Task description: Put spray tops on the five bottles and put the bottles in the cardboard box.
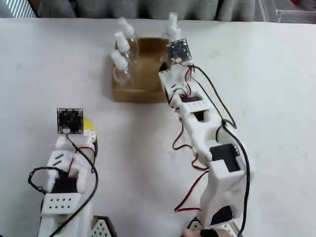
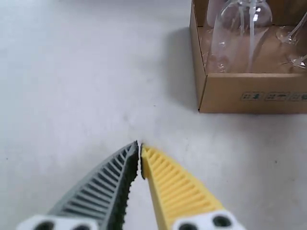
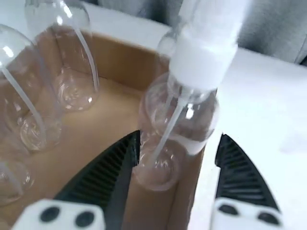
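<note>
1. Since the bottle [image 3: 180, 120] is thin clear plastic and looks empty, I'd guess it weighs next to nothing, is a bit slick, and would dent or tip over before it breaks. It stands just inside the cardboard box [image 1: 138, 94], against the wall on the right arm's side, with its white spray top [image 3: 206, 48] already on.
2. Best place to hold it, imo, is the round body under the shoulder. The spray top is narrower and might twist or pop off if squeezed.
3. Right gripper [image 3: 180, 139] is spread wide, one finger over the inside of the box and the other outside its wall. The bottle sits between them and nothing is pinched. Can't tell if the inner finger touches it.
4. Other bottles [image 1: 121, 64] with tops on stand along the box's opposite side. An exact count is hard from here.
5. Left gripper [image 2: 139, 148] is pressed together and empty, over bare table well short of the box.
6. Table [image 1: 266, 74] is plain white and smooth, so the light box could slide if bumped. Something grey and folded, maybe cloth [image 1: 98, 7], runs along the far edge.
</note>
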